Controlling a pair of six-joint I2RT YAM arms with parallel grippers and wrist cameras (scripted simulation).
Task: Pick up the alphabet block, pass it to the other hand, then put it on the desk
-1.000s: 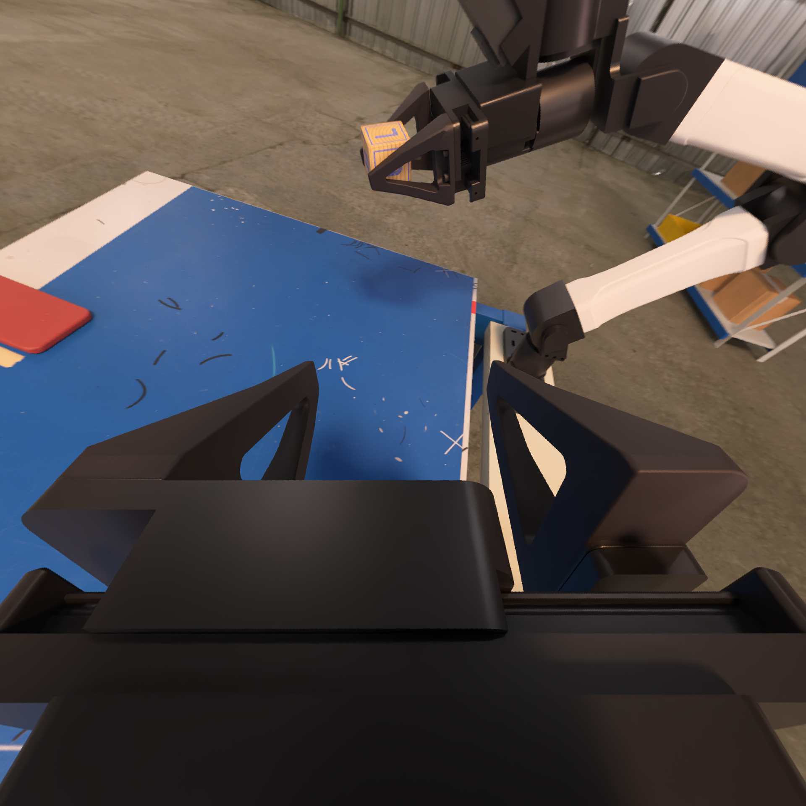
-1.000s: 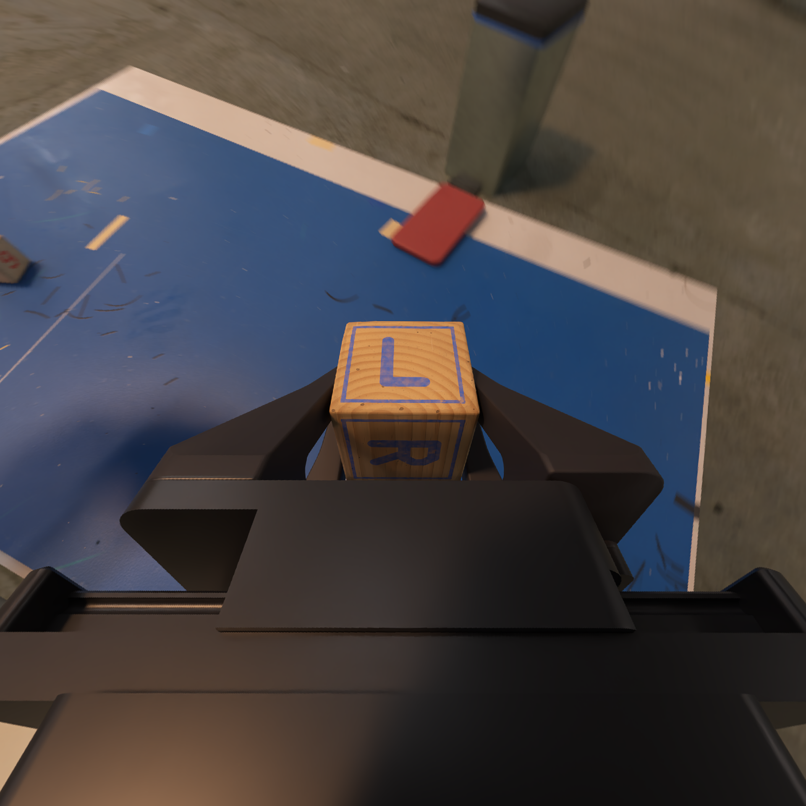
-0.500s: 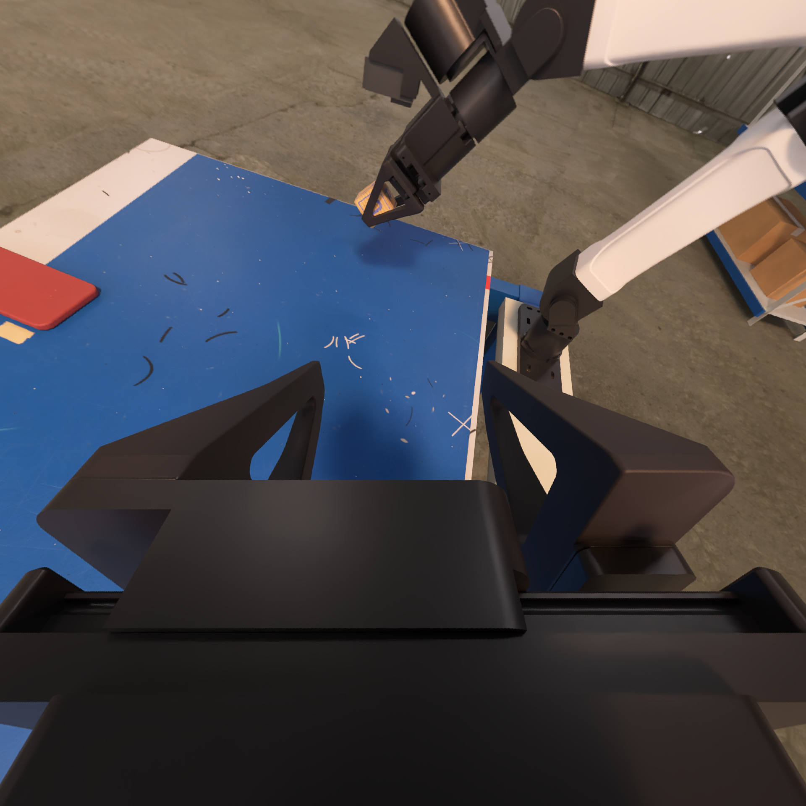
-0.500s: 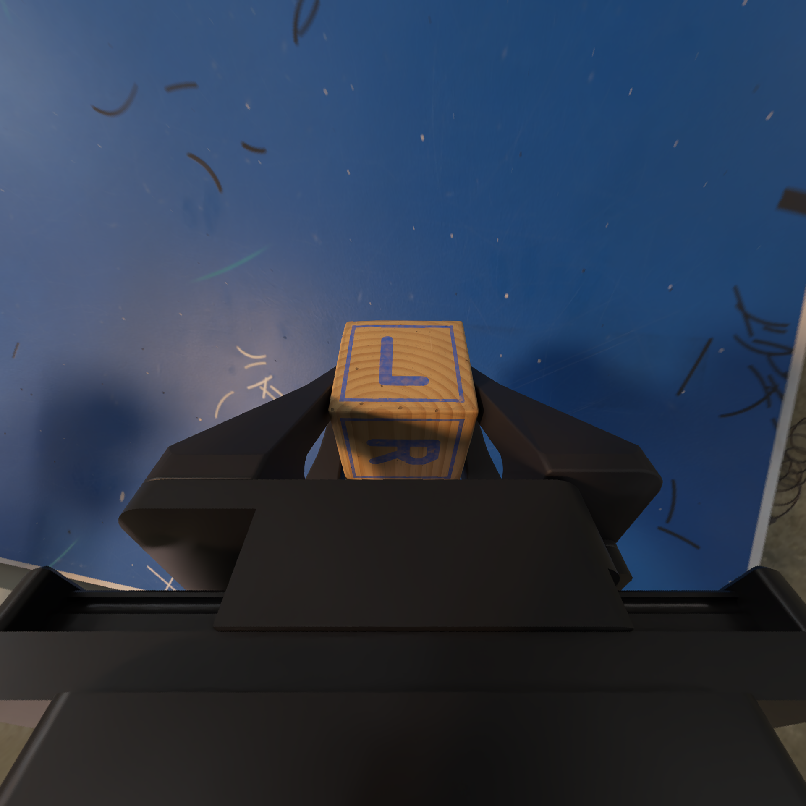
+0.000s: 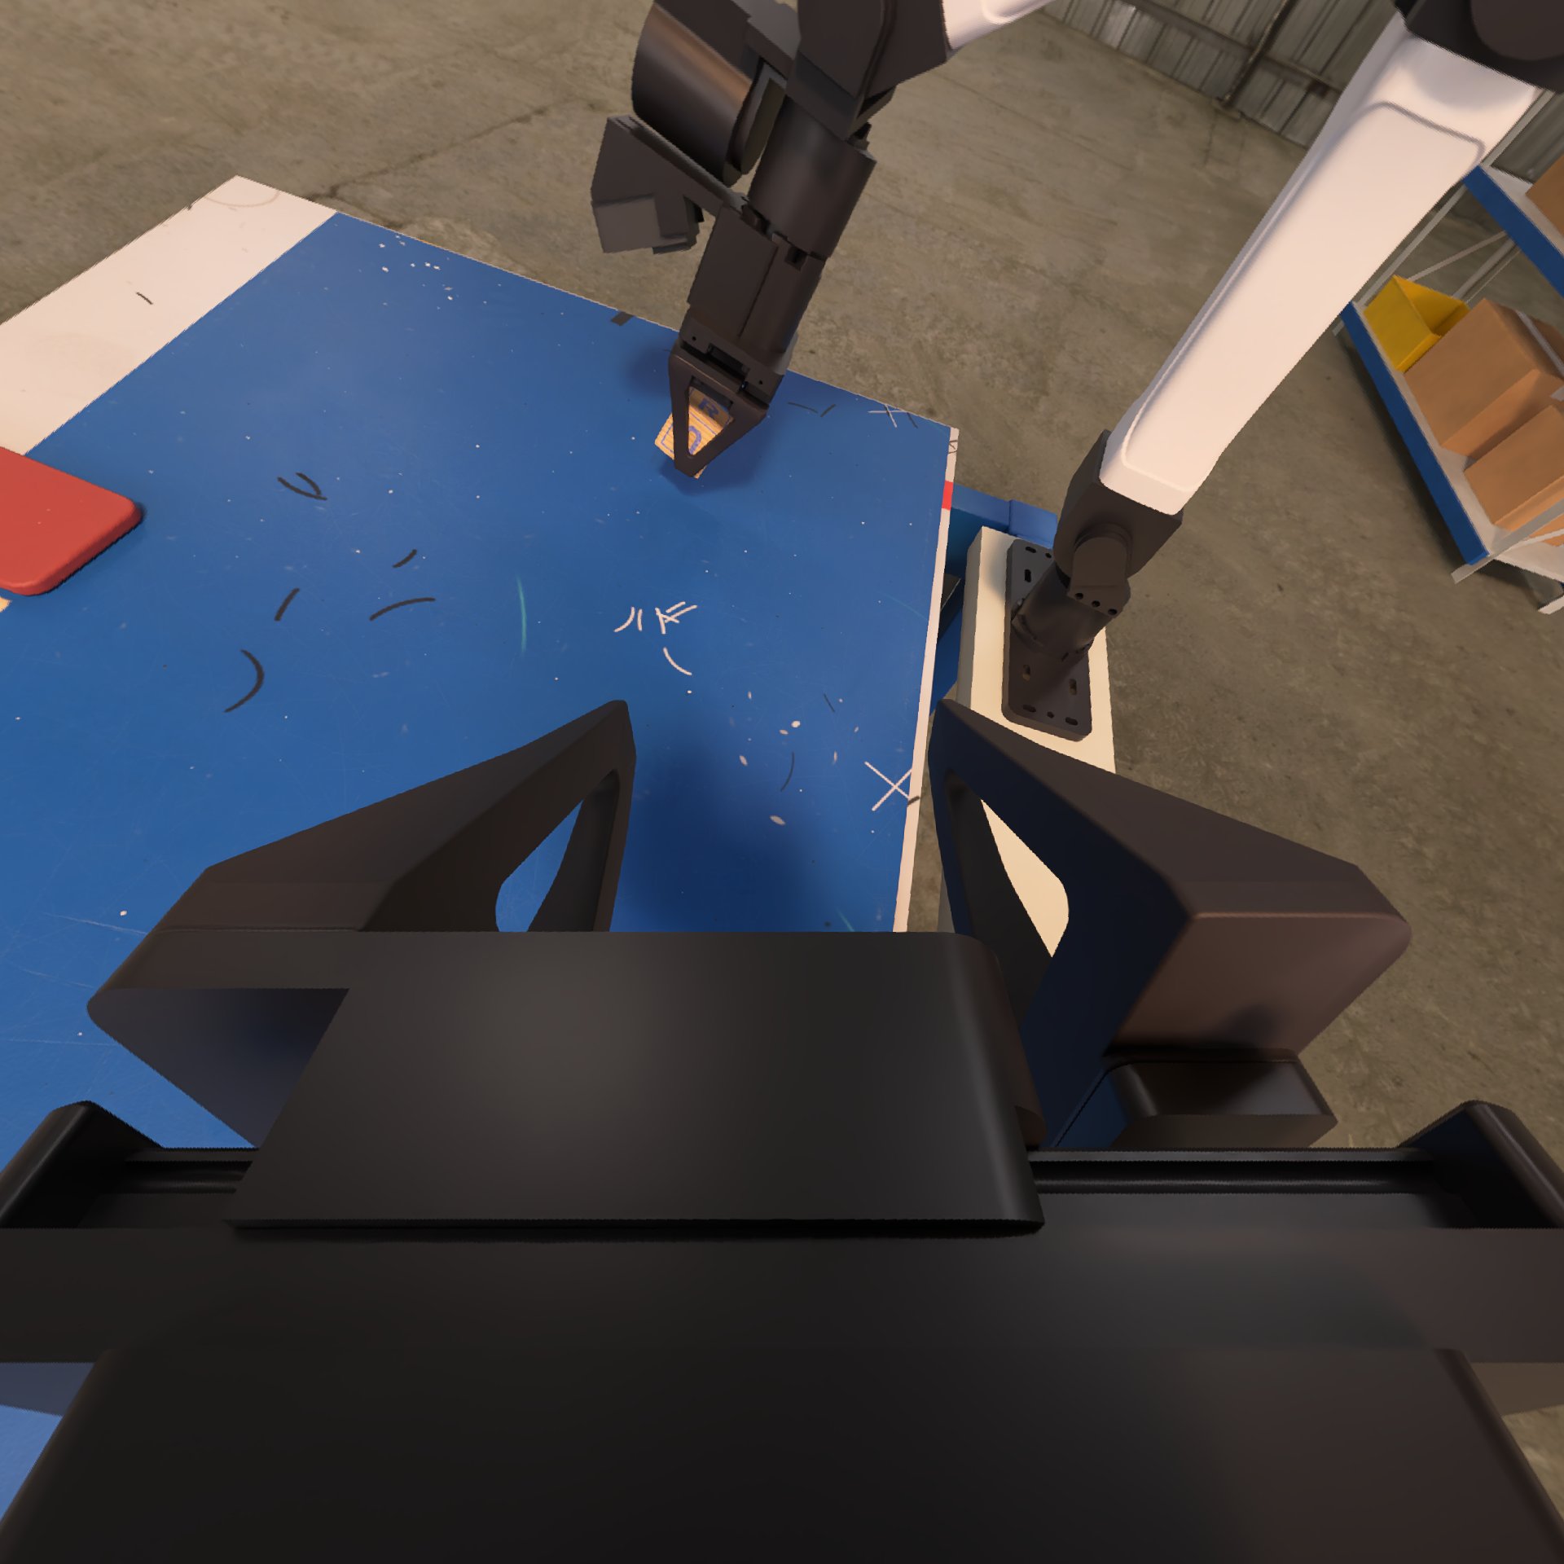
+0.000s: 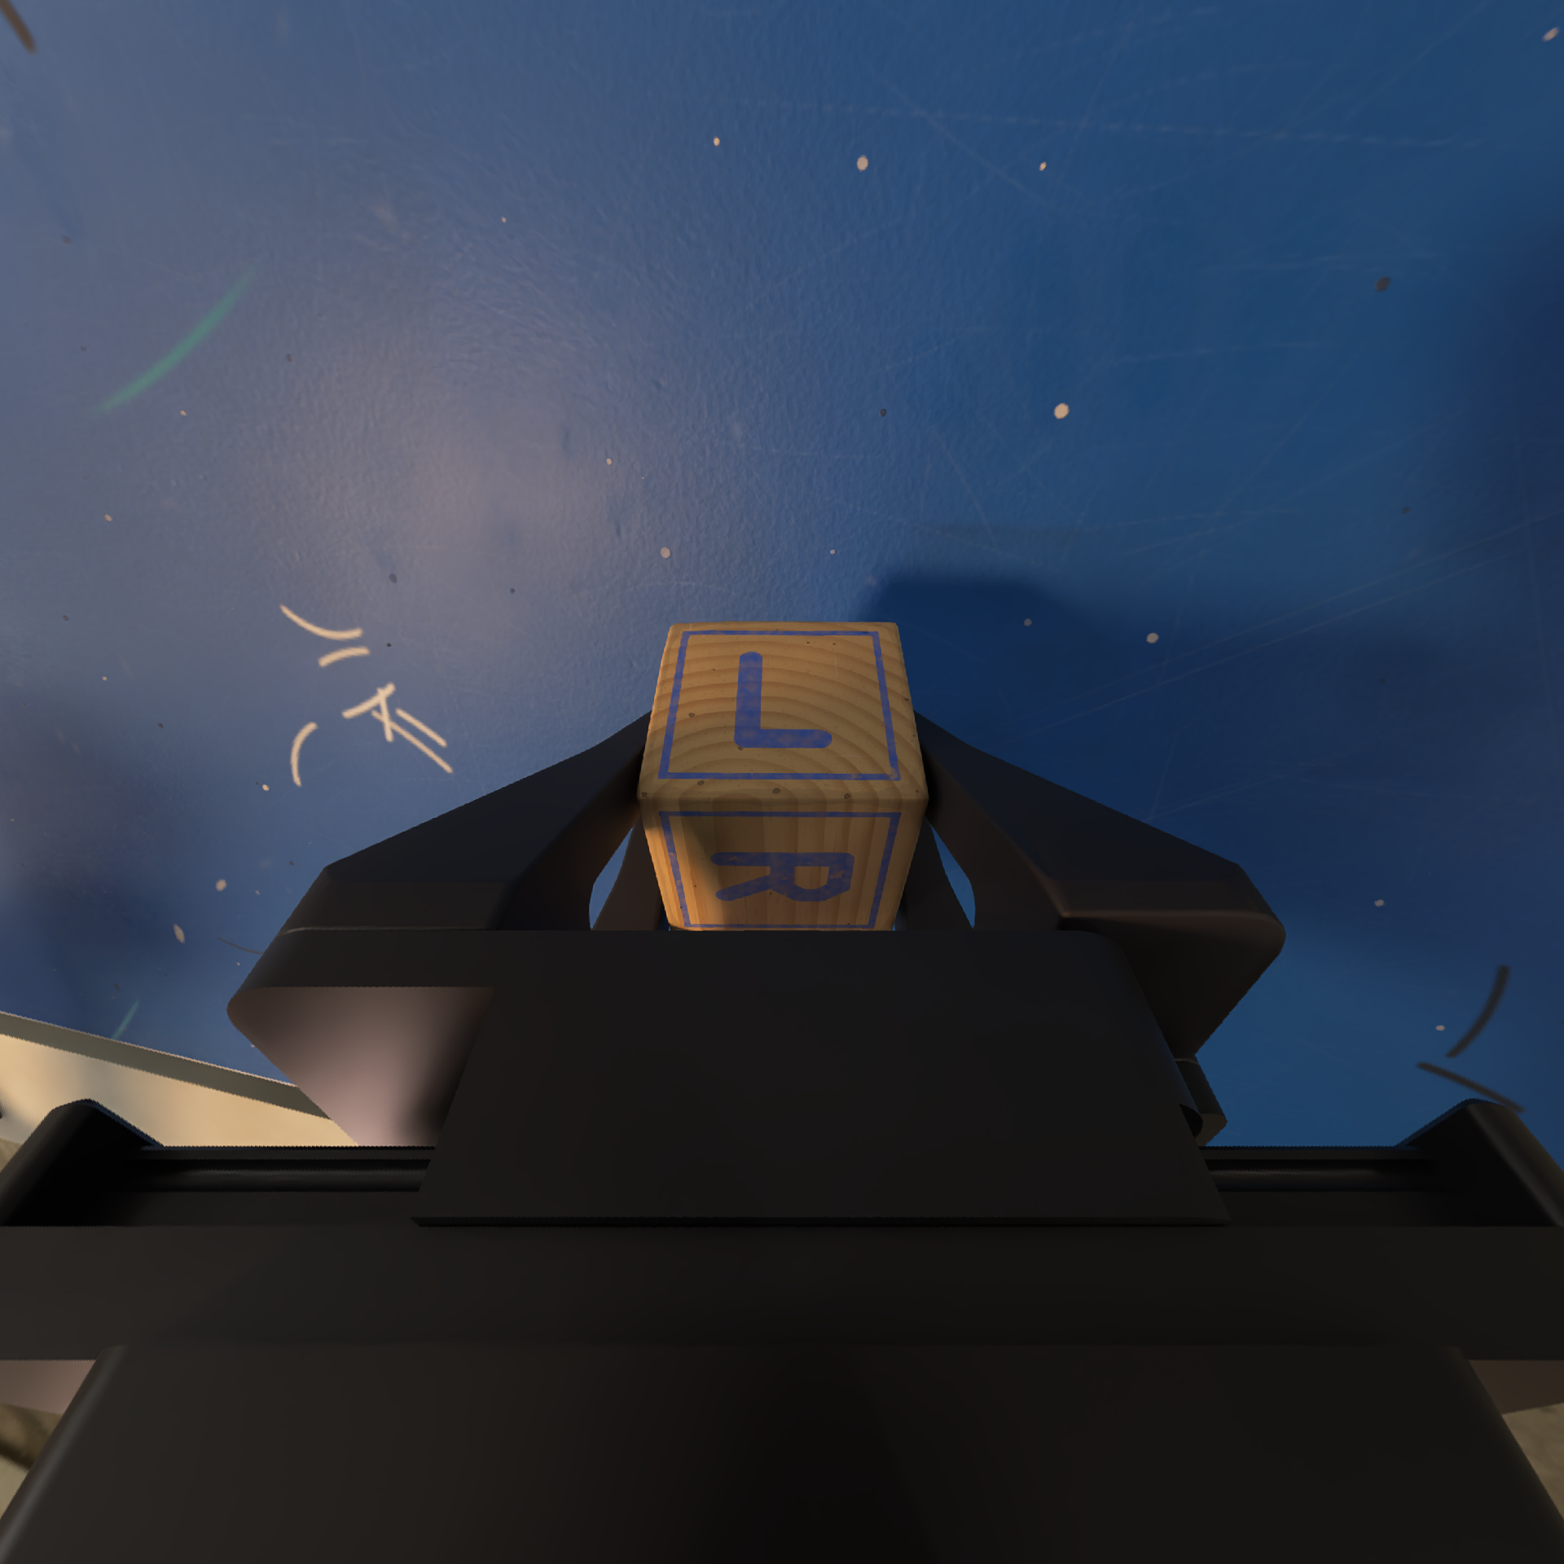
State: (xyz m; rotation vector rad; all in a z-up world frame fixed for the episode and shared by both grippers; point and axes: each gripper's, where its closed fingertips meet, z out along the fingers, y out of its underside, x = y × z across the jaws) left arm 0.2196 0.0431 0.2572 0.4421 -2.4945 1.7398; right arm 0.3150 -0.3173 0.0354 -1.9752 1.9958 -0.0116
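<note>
The alphabet block is a small wooden cube with blue letters in blue frames. My right gripper is shut on it, fingers pressed against its two sides, pointing down close to the blue desk top. In the left wrist view the right gripper holds the block just above the desk near its far edge. My left gripper is open and empty, hovering over the desk's near right edge.
A flat red pad lies at the desk's left side. The right arm's base mount stands on a white bracket beside the desk's right edge. Shelving with cardboard boxes stands on the floor at far right.
The right gripper has swung from level to pointing down and lowered the block from high above the far edge to just above the desk surface. The left gripper has stayed open and nearly still.
</note>
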